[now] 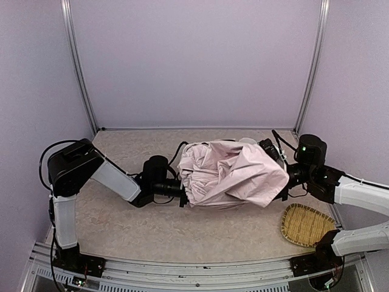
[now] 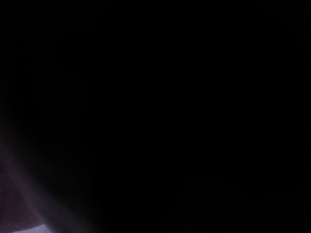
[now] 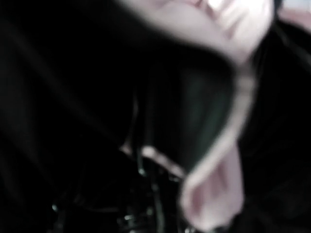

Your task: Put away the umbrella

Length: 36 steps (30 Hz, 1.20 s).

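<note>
In the middle of the top view, the umbrella (image 1: 234, 173) is held above the surface (image 1: 121, 237) as a loose, puffed bundle of pink fabric between the two arms. The left arm (image 1: 115, 179) reaches into its left end; the left jaws are buried in the cloth and closed, on what I cannot tell. The right jaws are hidden at its right end, their state unclear. The canopy looks collapsed but not gathered tight, so smoothing, wrapping and stowing it likely remain.

obstacles: umbrella (image 1: 234, 176) mid-table, tray (image 1: 307, 224) right | free: front-left table (image 1: 152, 234)
</note>
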Tool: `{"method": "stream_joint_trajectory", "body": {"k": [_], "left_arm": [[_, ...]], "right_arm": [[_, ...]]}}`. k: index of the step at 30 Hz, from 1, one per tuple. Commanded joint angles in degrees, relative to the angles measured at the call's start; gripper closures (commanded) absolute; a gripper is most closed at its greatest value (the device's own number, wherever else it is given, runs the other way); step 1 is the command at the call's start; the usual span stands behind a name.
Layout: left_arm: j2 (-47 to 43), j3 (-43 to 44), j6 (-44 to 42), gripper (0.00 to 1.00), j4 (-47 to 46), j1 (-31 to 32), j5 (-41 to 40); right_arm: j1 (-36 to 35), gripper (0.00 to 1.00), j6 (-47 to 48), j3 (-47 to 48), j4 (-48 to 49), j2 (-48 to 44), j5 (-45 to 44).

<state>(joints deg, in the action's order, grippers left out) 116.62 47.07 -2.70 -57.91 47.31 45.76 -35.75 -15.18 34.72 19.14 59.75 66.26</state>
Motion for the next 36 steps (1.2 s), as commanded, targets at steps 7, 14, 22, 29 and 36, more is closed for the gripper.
{"method": "stream_joint_trajectory", "body": {"k": [7,14,22,29,36], "left_arm": [[-0.86,20.42,-24.51,1.00,30.10,-7.20,-7.85],[-0.03,27.45,-36.77,1.00,43.13,-7.19,-15.27],[0.95,27.31,-46.36,1.00,41.61,-6.30,-25.56],[5.51,30.66,-43.76,0.94,37.72,-7.25,-32.41],[9.20,40.20,-24.62,0.33,32.48,-11.27,-48.80]], "right_arm": [[-6.02,1.00,7.96,-4.57,-7.82,4.70,-1.82],[-9.88,1.00,3.17,-9.37,-1.57,15.30,-12.00],[-10.54,1.00,-3.03,-9.78,5.31,31.61,-15.47],[-11.32,1.00,-6.10,-9.51,8.28,39.18,-12.96],[-11.32,1.00,-5.48,-8.20,3.66,39.75,-14.84]]}}
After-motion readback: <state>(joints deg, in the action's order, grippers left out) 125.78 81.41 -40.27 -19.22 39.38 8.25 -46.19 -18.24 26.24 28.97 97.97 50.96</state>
